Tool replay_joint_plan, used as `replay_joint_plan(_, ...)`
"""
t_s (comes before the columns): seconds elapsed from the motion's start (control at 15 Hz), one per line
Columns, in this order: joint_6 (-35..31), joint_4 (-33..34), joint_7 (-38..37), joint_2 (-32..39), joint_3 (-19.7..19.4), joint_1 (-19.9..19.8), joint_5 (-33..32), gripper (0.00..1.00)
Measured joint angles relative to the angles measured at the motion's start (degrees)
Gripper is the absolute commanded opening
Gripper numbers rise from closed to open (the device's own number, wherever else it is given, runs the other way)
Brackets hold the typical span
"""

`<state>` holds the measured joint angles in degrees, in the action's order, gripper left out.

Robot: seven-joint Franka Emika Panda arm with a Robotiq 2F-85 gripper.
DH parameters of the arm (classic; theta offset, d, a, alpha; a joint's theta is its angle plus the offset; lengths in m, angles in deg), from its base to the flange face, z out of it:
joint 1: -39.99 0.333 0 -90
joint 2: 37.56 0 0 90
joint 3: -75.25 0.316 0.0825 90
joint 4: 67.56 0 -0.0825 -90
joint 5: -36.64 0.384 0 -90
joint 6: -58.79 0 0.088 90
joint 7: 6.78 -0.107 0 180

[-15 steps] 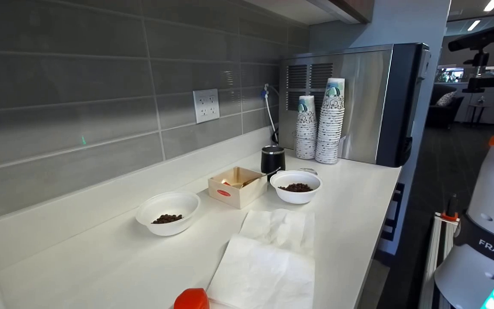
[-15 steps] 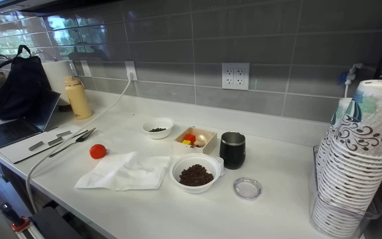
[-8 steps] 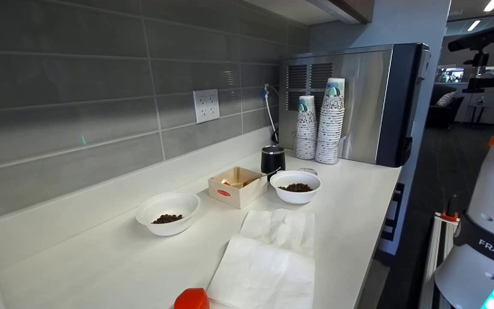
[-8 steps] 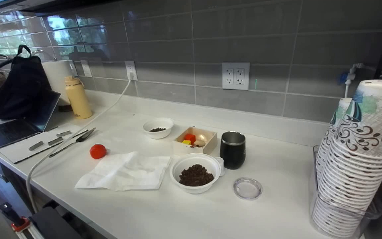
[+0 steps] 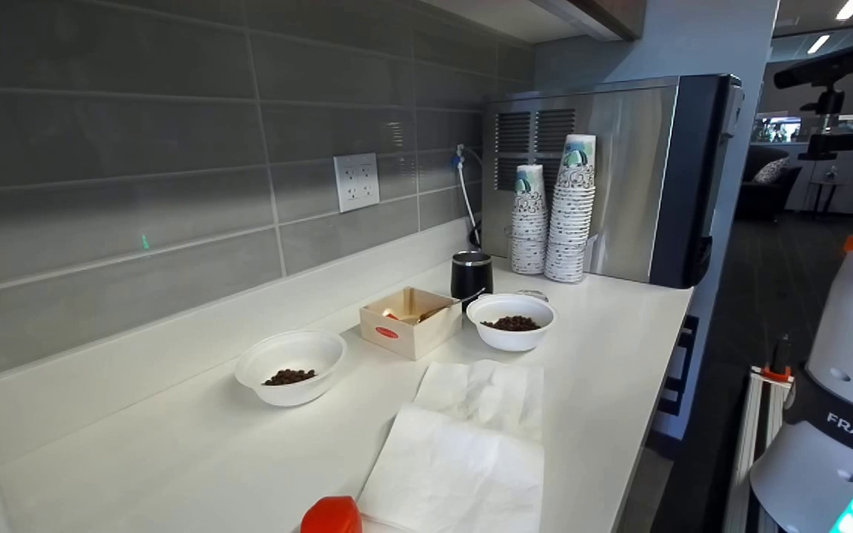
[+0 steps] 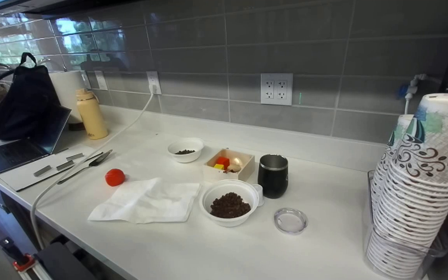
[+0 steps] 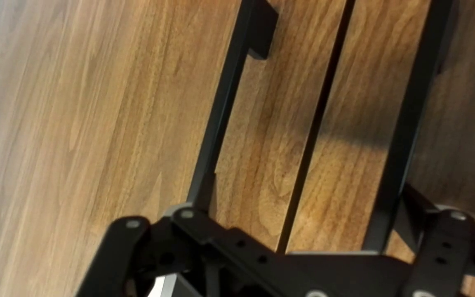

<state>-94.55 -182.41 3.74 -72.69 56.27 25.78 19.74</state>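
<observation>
Wood-grained panels [image 7: 97, 95] fill most of the wrist view, split by a dark slanting gap [image 7: 315, 128]. On them, the black left handle [image 7: 221, 113] slants from the top centre to the lower middle, and the black right handle [image 7: 404, 123] runs down the right half. The gripper [image 7: 308, 189] enters from the bottom edge, spread wide, one fingertip by the lower stretch of each handle; whether they touch cannot be told. In an exterior view, a red object [image 6: 115, 177] lies left of centre, beside a white cloth [image 6: 146, 206].
</observation>
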Motion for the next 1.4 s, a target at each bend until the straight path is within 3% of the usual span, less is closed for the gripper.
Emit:
replay_joint_plan(0.53, 1.84, -1.53, 0.64, -3.14, -0.08, -0.83, 0.67, 1.0)
replay_joint_plan(1.4, 7.85, -9.21, 4.08, -17.79, 0.17, -5.16, -0.25, 1.0)
